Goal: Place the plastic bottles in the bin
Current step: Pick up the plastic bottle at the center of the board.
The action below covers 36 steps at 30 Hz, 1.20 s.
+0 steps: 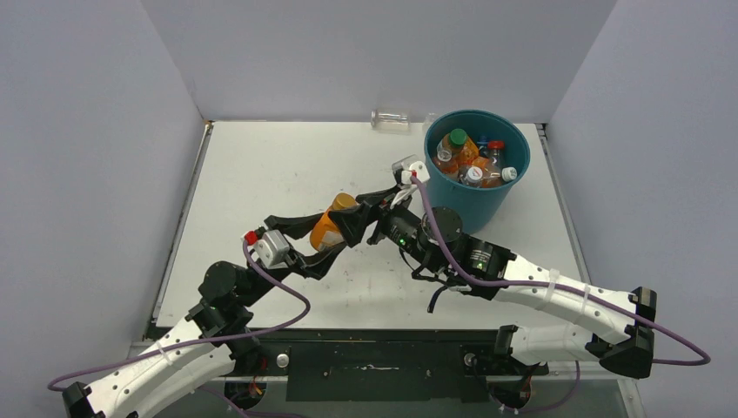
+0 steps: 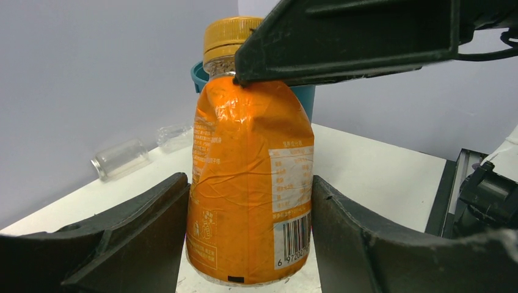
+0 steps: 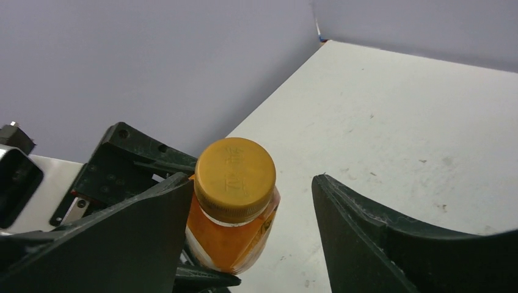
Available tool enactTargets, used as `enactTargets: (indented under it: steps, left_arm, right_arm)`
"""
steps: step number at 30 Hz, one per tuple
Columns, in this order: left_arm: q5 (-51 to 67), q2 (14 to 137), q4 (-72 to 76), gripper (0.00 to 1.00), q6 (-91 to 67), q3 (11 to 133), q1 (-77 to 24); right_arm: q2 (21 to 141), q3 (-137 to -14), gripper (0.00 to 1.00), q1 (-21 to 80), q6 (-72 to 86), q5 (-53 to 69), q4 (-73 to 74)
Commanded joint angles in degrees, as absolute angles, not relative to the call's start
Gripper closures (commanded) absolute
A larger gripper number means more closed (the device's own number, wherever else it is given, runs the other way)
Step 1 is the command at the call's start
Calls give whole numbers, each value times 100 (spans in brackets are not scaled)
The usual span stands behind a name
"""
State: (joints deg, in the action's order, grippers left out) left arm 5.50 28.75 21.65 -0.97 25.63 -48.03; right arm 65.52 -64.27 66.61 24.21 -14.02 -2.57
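Left fingers clamp the orange bottle; right fingers gape around its cap. Centre before closing; the bin lies at two o'clock.

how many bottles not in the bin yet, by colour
orange bottle: 1, held by the left gripper
clear bottle: 1, lying by the back wall
total: 2; a crumpled clear thing beside the clear bottle may be a third, cannot tell
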Motion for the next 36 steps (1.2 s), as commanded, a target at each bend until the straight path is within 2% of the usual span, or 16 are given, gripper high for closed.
enactTargets:
  steps: [1,6,10,12,15,17,22,25,26,27,28,30,33,36]
  left_arm:
    - [786,2795,2640,72,-56,2550,-4856]
    - [960,2849,2615,72,-30,2557,-4903]
    - [975,2841,2622,69,-27,2541,-4931]
    - [924,2824,2606,69,-28,2540,-4944]
    - [908,2795,2604,70,-28,2540,-4948]
    - [926,2800,2604,70,-30,2548,-4955]
    - [950,2816,2614,72,-33,2549,-4957]
    - [956,2805,2603,71,-35,2549,-4958]
    - [925,2800,2592,66,-34,2549,-4964]
    - [873,2795,2563,54,-58,2563,-4968]
    - [824,2793,2506,40,-81,2587,-4966]
    - [773,2786,2402,3,-104,2632,-4982]
    - [527,2770,2403,4,-173,2641,-4985]
    - [211,2703,2381,4,-189,2640,-4990]
  right_arm:
    - [6579,-6529,34,6406,3069,-730,-706]
    - [6572,-6242,55,6060,3507,-196,-1170]
    - [6721,-6277,81,5950,3704,297,-1299]
    - [6818,-6413,81,5946,3696,487,-1151]
    - [6890,-6594,51,5959,3678,490,-823]
    - [6878,-6577,47,5950,3690,425,-735]
    - [6914,-6523,52,5966,3781,394,-733]
    - [6873,-6471,84,5968,3772,375,-789]
    - [6836,-6487,92,5968,3749,373,-782]
    - [6788,-6534,94,5965,3689,329,-735]
    - [6712,-6643,95,5972,3526,159,-508]
    - [6513,-7023,95,5983,3092,-502,53]
    - [6129,-7708,95,5962,2185,-2524,927]
    - [5739,-7985,95,5895,1083,-4390,941]
